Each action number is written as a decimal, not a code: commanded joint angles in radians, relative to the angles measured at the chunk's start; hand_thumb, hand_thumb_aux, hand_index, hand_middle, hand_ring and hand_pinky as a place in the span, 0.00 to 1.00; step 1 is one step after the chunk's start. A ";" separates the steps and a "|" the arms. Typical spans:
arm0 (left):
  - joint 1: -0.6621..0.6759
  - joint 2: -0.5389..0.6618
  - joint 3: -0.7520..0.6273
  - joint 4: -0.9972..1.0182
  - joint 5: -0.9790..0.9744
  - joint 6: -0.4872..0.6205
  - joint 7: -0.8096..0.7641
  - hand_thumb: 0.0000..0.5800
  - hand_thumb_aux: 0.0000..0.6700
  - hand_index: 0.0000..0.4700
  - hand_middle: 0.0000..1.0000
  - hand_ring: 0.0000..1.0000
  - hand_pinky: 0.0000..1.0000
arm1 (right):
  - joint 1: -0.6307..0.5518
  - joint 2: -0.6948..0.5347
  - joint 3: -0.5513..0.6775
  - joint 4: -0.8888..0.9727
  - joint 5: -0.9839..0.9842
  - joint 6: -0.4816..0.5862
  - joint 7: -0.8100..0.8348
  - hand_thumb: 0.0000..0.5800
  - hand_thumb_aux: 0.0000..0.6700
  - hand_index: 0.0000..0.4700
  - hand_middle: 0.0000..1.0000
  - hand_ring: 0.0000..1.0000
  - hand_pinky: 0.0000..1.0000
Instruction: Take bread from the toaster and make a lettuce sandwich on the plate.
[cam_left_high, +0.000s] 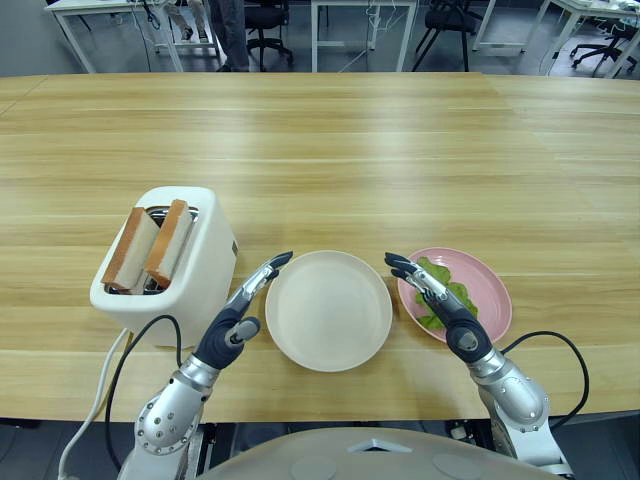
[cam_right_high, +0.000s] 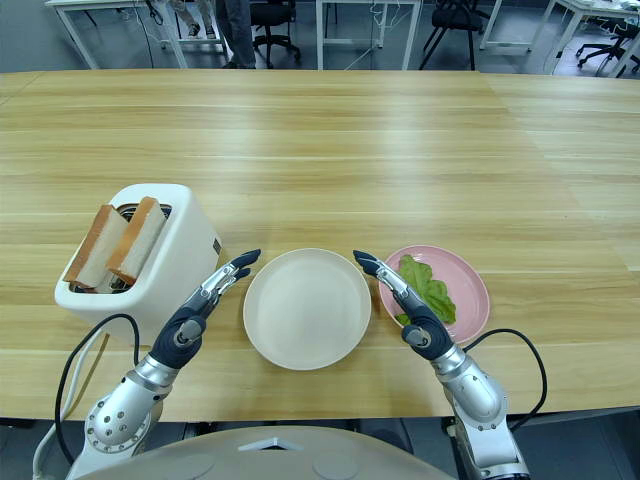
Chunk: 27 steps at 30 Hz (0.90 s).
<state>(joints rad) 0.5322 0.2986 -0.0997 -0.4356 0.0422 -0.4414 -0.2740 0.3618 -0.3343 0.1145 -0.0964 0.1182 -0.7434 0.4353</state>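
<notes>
Toaster (cam_left_high: 200, 272) with two bread slices (cam_left_high: 131, 248) — pink plate (cam_right_high: 472, 288) with lettuce (cam_right_high: 426, 283).

The toaster (cam_left_high: 195, 275) with bread slices (cam_left_high: 152, 245) stands left of the plate (cam_left_high: 328, 312), the lettuce dish (cam_right_high: 472, 288) right.

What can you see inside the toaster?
Two slices of bread stand in the toaster, tilted, upper halves sticking out. Their lower parts and the slot bottoms are hidden by its body.

Bread slices (cam_left_high: 150, 245) upright in toaster (cam_left_high: 200, 270)
</notes>
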 joint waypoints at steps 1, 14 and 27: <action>0.006 -0.001 0.007 0.008 0.011 0.006 0.006 0.00 0.00 0.00 0.00 0.00 0.00 | -0.004 -0.020 0.005 0.015 0.001 -0.008 0.028 0.00 0.00 0.00 0.00 0.00 0.00; -0.150 -0.071 0.367 -0.436 0.177 0.254 0.181 0.00 0.00 0.00 0.00 0.00 0.00 | -0.009 0.001 -0.023 0.008 0.010 -0.002 0.002 0.00 0.00 0.00 0.00 0.00 0.00; -0.174 0.256 0.605 -0.219 0.782 0.506 0.054 0.00 0.00 0.00 0.00 0.00 0.00 | -0.014 0.025 -0.021 -0.013 -0.010 0.006 -0.025 0.00 0.00 0.00 0.00 0.00 0.00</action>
<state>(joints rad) 0.3285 0.5446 0.5512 -0.7388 0.7110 0.0364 -0.1843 0.3503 -0.3098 0.1024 -0.0986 0.1124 -0.7496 0.4190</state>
